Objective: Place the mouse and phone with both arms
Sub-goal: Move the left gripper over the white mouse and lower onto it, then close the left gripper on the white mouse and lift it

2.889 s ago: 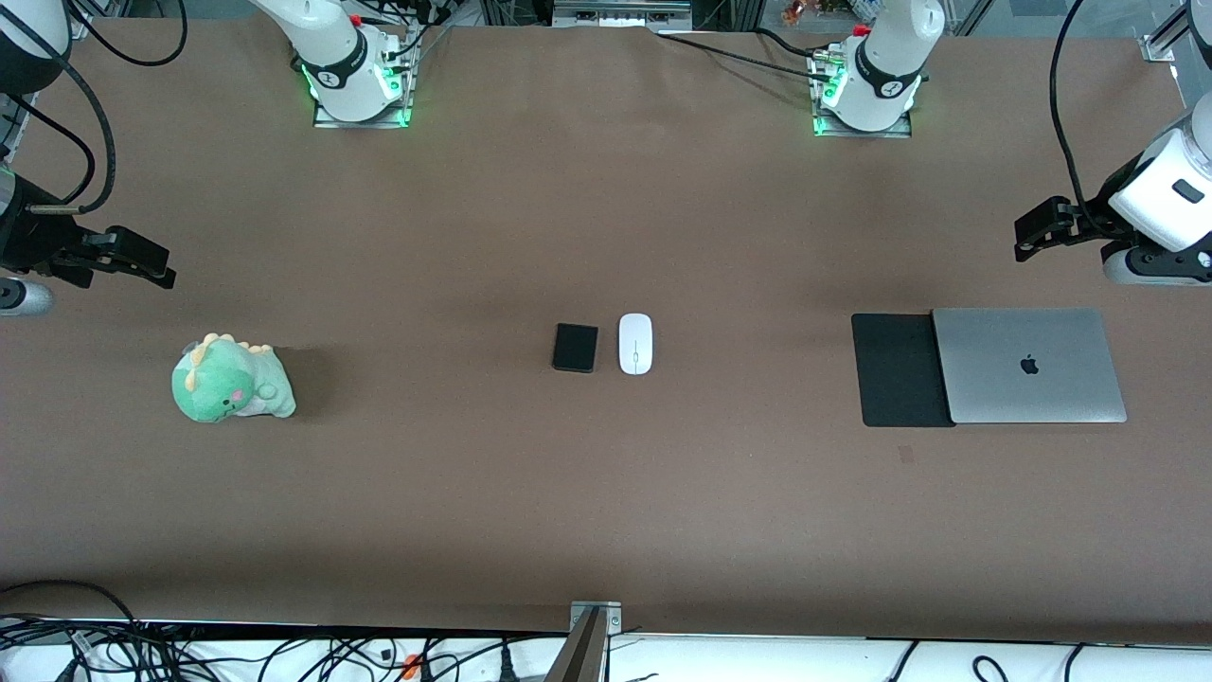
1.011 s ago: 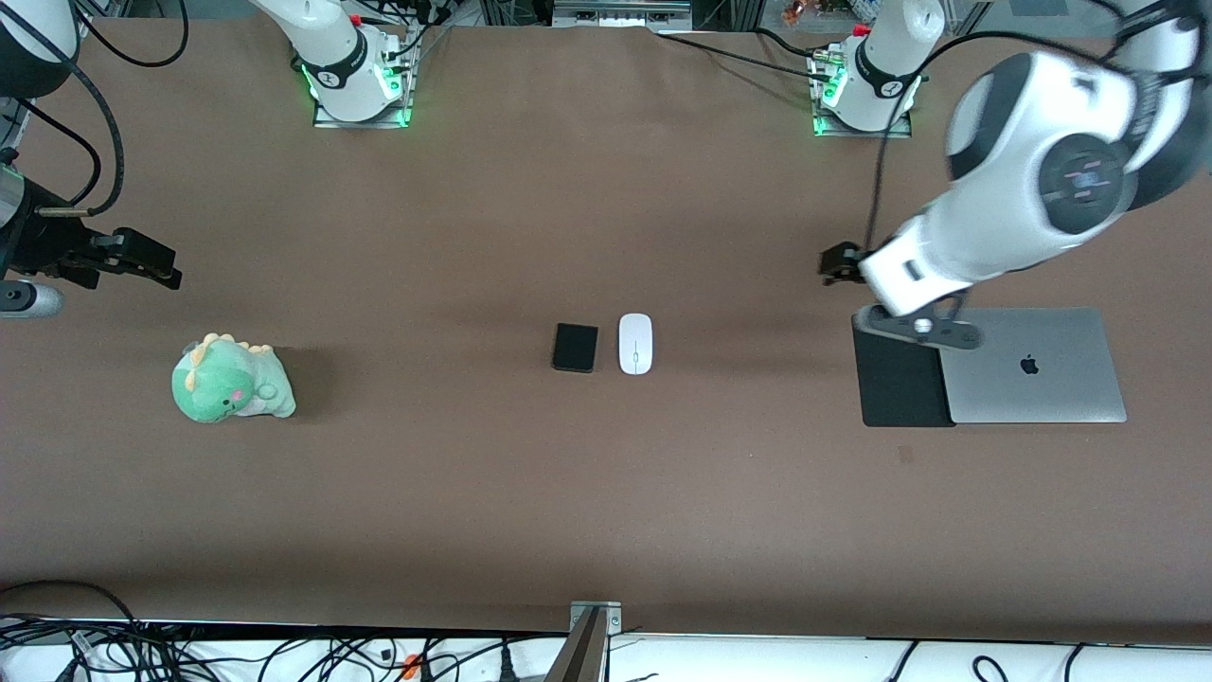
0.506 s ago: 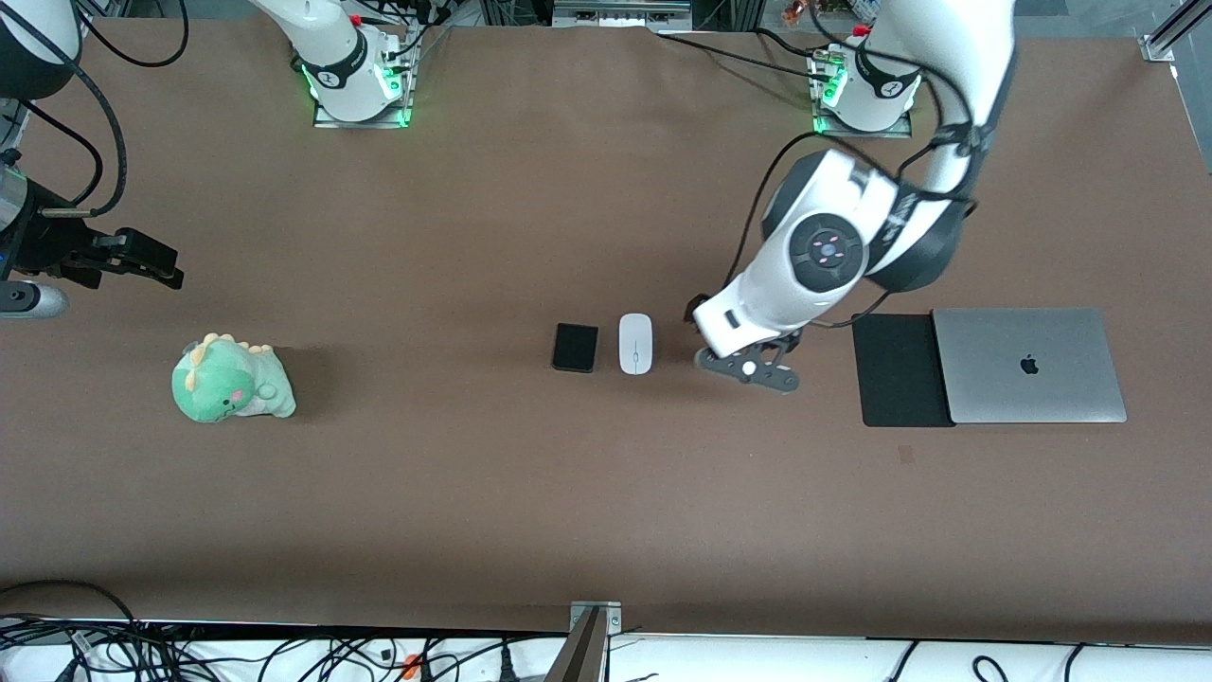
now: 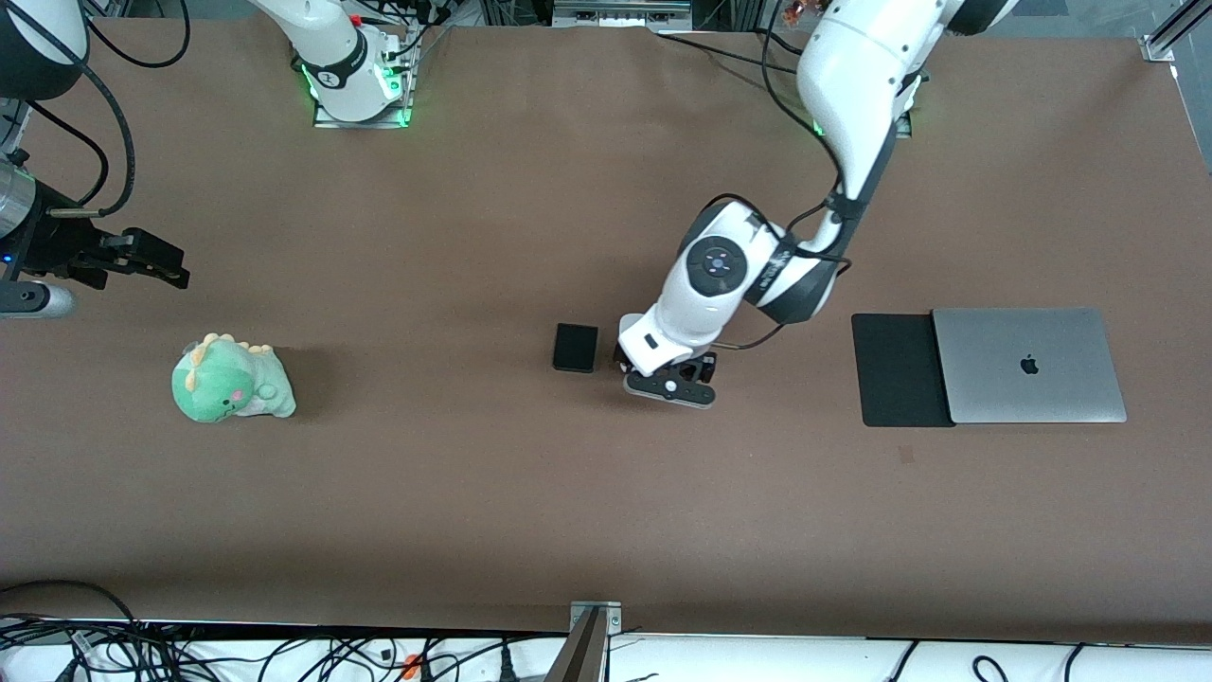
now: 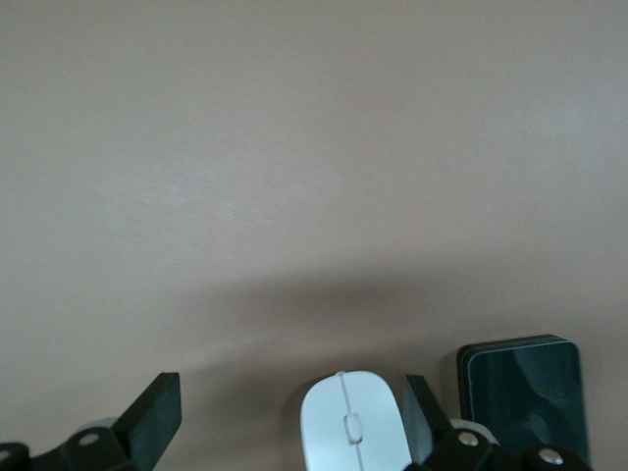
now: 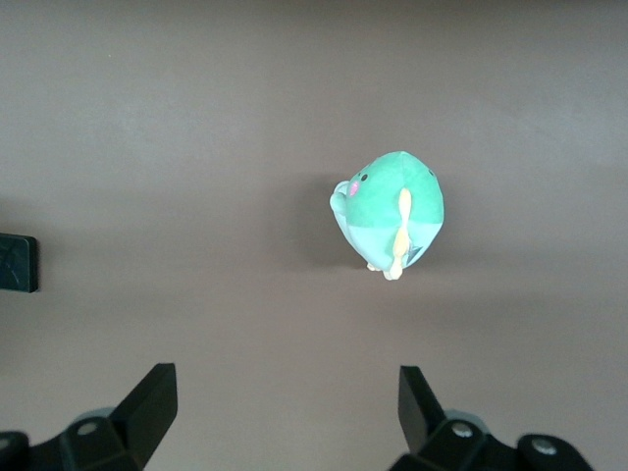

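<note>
The left claw (image 5: pixel 285 432) has come over the mouse (image 5: pixel 353 435), fingers apart, ready to grasp; the right claw (image 6: pixel 280 417) waits open near the table's edge

A green plush dinosaur (image 4: pixel 232 379) sits toward the right arm's end of the bench (image 4: pixel 473 493). A closed silver laptop (image 4: pixel 1029 365) overlaps a black mouse pad (image 4: pixel 898 370) toward the left arm's end.

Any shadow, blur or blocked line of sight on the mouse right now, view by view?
Front view: the left arm's wrist hides the mouse; the phone beside it shows sharply. Left wrist view: the mouse is cut off by the frame edge, between the open left gripper's fingers, under a soft shadow. Right wrist view: no mouse, just the plush dinosaur and part of the phone.
</note>
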Motion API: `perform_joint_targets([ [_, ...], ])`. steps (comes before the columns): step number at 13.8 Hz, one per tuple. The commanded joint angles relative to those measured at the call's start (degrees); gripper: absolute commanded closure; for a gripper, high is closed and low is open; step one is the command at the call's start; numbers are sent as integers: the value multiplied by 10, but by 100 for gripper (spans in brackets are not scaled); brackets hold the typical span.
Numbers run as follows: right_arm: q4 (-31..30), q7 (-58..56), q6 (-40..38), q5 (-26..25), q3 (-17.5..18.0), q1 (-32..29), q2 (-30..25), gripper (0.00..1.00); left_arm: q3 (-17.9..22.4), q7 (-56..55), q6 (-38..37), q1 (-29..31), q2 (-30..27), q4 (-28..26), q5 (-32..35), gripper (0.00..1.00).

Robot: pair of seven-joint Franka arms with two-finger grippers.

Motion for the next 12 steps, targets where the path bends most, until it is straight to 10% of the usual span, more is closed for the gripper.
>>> perform_joint_targets([
  [1,-4,7,-4,-10,0,3,-4,0,11,-32,5,-17,19,13,48,0],
  [12,-8,6,-3,-10,0,12,5,0,8,-90,40,-53,32,-43,46,0],
])
